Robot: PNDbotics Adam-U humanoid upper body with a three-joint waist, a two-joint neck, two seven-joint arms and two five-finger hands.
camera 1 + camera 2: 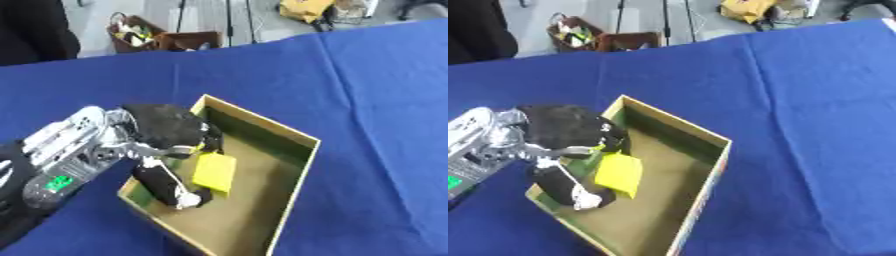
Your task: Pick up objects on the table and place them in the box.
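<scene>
Your surface [376,100] is blue-clothed, with clutter on the floor beyond. Your left hand [162,135] reaches into the box [297,170], fingers pinching the yellow block [214,172].

I see a matt blue cloth tablecloth [367,100], faintly creased. The olive-brown cardboard box [302,165] looks dull and papery. My left hand [162,135] shows matt black casing and glossy silver metal; the yellow block [214,172] looks smooth.

left hand [566,150] over near-left wall of box [677,125], fingers curled round yellow block [619,175] | block inside box, above its floor | box open-topped on blue tablecloth [798,100] | right hand unseen
</scene>
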